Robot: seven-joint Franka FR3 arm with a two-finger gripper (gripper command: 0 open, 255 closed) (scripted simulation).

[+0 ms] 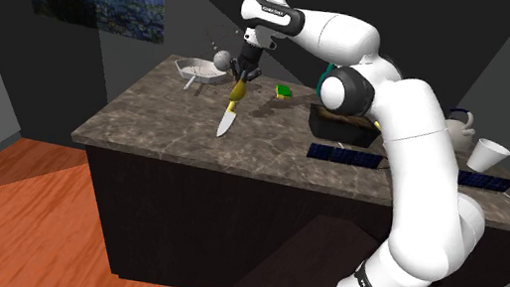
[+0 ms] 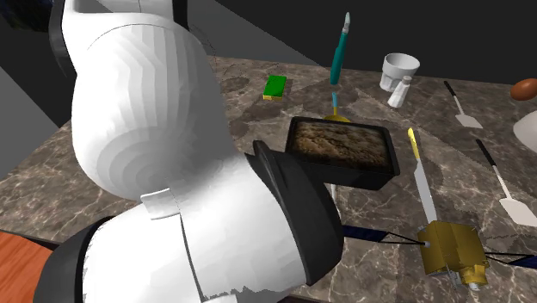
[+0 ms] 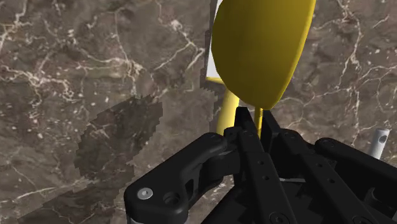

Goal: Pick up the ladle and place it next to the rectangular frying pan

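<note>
In the shoulder view my black gripper (image 1: pixel 242 78) hangs over the marble counter (image 1: pixel 147 114), shut on the ladle (image 1: pixel 233 105). The ladle's yellow bowl is up at the fingers and its thin yellow handle is between them. The pale rectangular frying pan (image 1: pixel 201 71) lies just to the shoulder view's left of the gripper, near the far edge. In the wrist view the fingertips (image 3: pixel 245 127) pinch the neck of the yellow ladle bowl (image 3: pixel 261 51), which rises in front of my gripper (image 3: pixel 253 124).
A grey ball (image 1: pixel 221 58) sits behind the pan and a green sponge (image 1: pixel 282 92) lies to the gripper's right. A dark tray (image 2: pixel 340 148) stands close to the arm. Teal utensil (image 2: pixel 338 53), white cup (image 2: pixel 400 67), knife (image 2: pixel 420 176) and spatulas lie further along.
</note>
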